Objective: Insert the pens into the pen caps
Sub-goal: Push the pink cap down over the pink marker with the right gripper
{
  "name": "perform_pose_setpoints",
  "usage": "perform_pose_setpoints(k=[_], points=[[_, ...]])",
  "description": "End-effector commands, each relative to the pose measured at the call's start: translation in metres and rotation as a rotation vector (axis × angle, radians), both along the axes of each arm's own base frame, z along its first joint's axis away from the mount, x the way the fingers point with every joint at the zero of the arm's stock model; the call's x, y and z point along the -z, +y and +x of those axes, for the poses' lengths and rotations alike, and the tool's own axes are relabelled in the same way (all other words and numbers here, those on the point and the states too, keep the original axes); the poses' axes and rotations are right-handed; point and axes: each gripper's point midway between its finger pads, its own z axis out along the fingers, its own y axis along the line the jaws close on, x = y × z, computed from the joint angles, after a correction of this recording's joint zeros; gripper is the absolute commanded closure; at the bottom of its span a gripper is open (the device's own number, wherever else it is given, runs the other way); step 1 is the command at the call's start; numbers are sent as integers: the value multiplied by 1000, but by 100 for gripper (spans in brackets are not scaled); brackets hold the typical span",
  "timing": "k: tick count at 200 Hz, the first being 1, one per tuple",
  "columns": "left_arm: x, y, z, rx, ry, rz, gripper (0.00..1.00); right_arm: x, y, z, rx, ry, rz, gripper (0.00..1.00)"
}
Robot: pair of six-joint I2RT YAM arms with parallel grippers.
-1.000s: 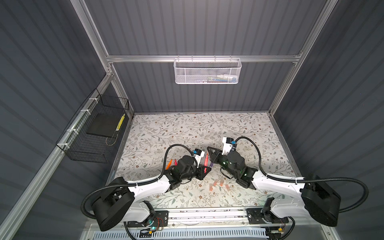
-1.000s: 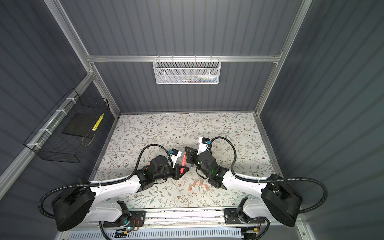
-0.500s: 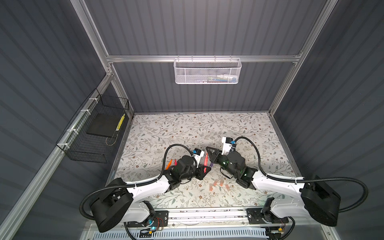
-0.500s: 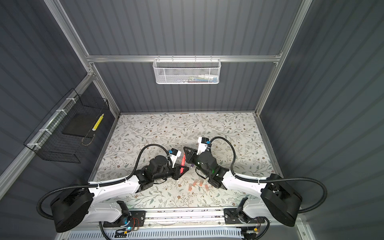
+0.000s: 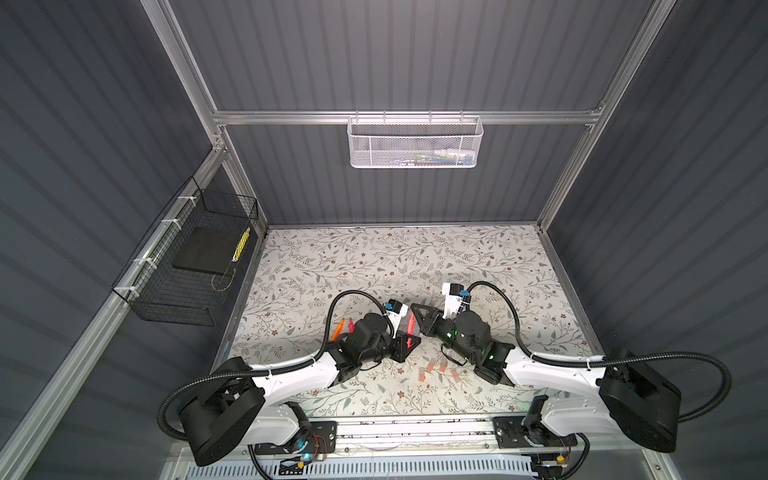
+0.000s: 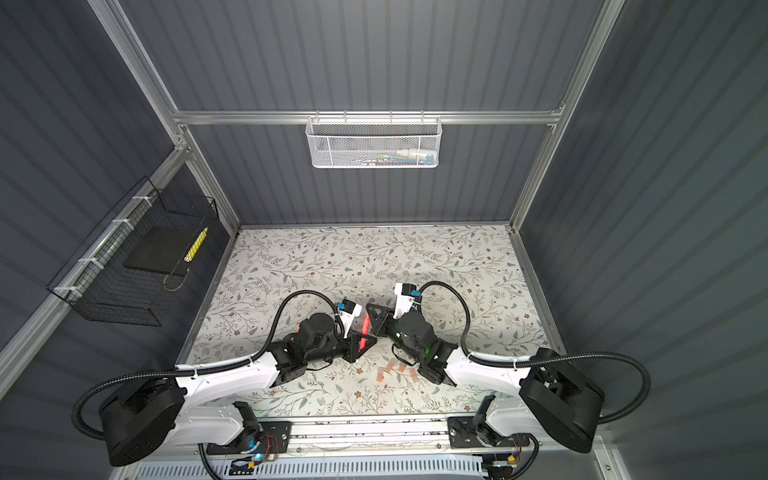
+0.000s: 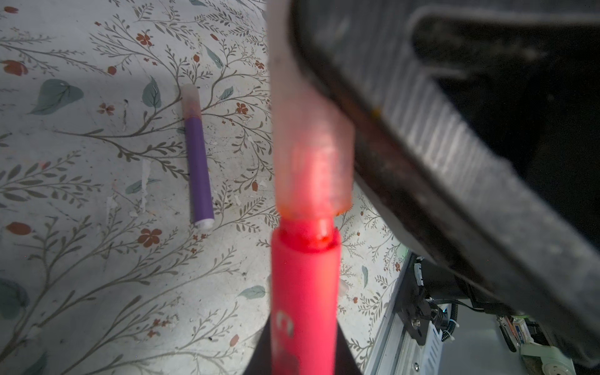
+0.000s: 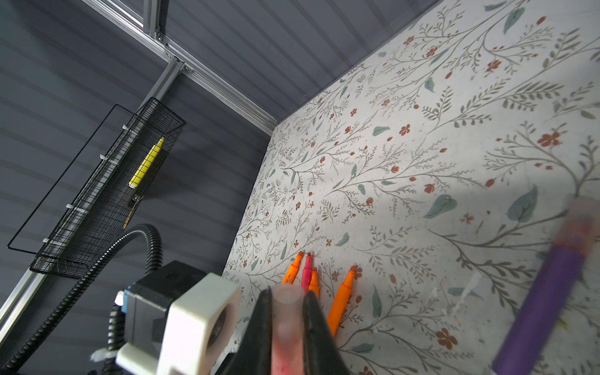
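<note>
Left wrist view: left pincer [image 7: 303, 360] clamped a pink-red pen [image 7: 305, 292], right pincer [image 8: 285, 311] its half-seated cap [image 7: 311, 162]; pushing straight, coaxially, seemed wise.

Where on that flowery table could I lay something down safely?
Bare: the far strip of floral tabletop along the grey back wall. Crowded: the middle, with the held pink-red pen and translucent cap, a capped purple pen nearby, loose caps nearer the front, orange uncapped pens leftward.

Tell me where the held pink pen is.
In both top views the pink pen sits mid-table in the left gripper, tip inside the cap the right gripper holds.
</note>
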Motion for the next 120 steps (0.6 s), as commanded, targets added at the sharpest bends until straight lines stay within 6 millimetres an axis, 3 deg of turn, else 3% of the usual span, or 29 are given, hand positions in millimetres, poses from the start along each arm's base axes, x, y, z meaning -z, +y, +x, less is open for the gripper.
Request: perform_pose_setpoints(k=[1,39,94,120], points=[[-8,4,5,-30,-37,-16,100,2,1,-10,-33,4,13,100],[-27,-2,1,9,-39,-84,100,3,-4,-24,-77,-13,19,100],[-64,-20,-5,110,-68,-182,100,-13,-6,-44,-170,-136,65,99],[-73,-18,-7,122,-86,-204,100,-15,-10,-49,-187,-177,81,99]])
